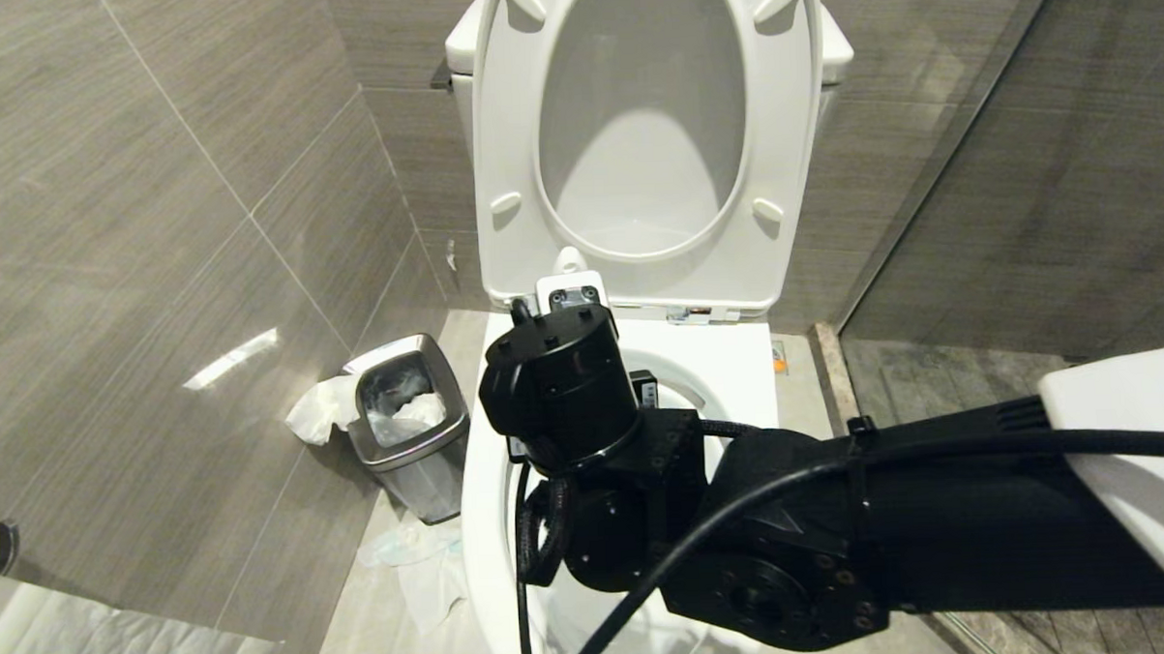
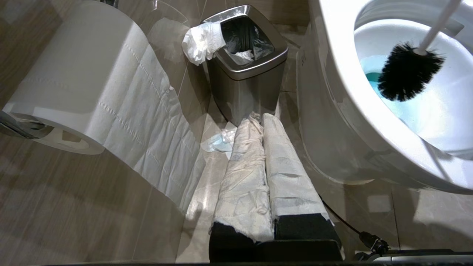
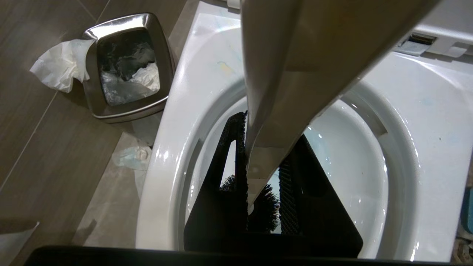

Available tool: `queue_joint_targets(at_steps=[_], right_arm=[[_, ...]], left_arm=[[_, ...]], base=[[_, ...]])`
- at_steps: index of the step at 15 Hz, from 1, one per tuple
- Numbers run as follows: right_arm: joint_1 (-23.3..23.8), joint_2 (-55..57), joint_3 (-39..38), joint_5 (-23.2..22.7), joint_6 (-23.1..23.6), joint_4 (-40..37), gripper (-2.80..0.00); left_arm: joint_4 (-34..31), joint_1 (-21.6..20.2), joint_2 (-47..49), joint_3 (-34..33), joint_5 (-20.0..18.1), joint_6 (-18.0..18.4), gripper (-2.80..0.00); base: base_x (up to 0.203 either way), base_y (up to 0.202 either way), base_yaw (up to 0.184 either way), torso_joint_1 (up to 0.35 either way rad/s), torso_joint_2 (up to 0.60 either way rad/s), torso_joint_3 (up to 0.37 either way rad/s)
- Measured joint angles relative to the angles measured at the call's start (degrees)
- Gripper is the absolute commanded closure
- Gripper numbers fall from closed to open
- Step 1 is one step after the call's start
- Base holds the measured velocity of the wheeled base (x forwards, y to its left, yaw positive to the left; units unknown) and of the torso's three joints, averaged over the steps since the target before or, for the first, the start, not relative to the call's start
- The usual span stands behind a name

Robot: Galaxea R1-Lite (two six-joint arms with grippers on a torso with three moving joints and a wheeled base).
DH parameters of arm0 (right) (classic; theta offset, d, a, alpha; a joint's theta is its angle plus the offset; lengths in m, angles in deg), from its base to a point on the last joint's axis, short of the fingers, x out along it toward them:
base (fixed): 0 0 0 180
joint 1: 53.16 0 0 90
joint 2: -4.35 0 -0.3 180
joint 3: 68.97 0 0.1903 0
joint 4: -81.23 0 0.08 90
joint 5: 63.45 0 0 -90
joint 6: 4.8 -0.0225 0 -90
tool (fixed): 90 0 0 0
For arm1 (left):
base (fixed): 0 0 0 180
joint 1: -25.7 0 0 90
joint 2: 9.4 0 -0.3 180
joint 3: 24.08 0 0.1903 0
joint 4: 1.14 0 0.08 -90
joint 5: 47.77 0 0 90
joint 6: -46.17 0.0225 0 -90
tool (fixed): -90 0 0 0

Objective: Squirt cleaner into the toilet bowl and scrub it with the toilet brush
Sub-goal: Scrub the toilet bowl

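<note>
1. The right end effector pinches the white handle of the toilet brush between its black fingers, over the open toilet bowl.
2. The brush handle runs down from the grip at a slant; its black bristle head hangs inside the bowl, near the blue-tinted water at the bottom. Whether the bristles touch the ceramic cannot be told.
3. In the head view the right arm reaches in from the right and covers most of the bowl, so the brush head is hidden there; a black cable runs along the arm.
4. The seat and lid stand raised against the cistern behind the bowl.
5. The left end effector is pressed together, its fingers wrapped in white paper, low beside the outer wall of the bowl and apart from it.
6. A steel waste bin stands on the floor just beside the bowl on the robot's left, with white tissue hanging over its rim.
7. Crumpled paper lies on the floor between the bin and the bowl's base.
8. A toilet roll on a wall holder hangs near the left arm, a strip trailing down the tiled wall.
</note>
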Motion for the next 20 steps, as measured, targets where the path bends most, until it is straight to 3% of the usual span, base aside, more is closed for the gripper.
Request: queue_joint_targets(at_steps=[7,10,13,16,20], right_arm=[[8.7,9.7,15.0,-0.7,6.3,0.2,0.0],[12.5,11.1,17.4,-1.0,7.3,-0.1,0.0],[13.7,9.6,13.5,-1.7,7.2,-0.3,0.0],[13.8,5.1,4.3,-2.2,6.7,0.4,0.0],[11.2,-1.2,-5.6,-2.8,6.4,3.4,0.0]], left_arm=[[0.0,0.0,0.0,0.0,0.0,0.0,0.0],[0.0,0.0,0.0,0.0,0.0,0.0,0.0],[0.0,0.0,0.0,0.0,0.0,0.0,0.0],[0.0,0.0,0.0,0.0,0.0,0.0,0.0],[0.0,0.0,0.0,0.0,0.0,0.0,0.0]], base=[[0.0,0.0,0.0,0.0,0.0,0.0],[0.0,0.0,0.0,0.0,0.0,0.0],[0.0,0.0,0.0,0.0,0.0,0.0],[0.0,0.0,0.0,0.0,0.0,0.0],[0.0,0.0,0.0,0.0,0.0,0.0]])
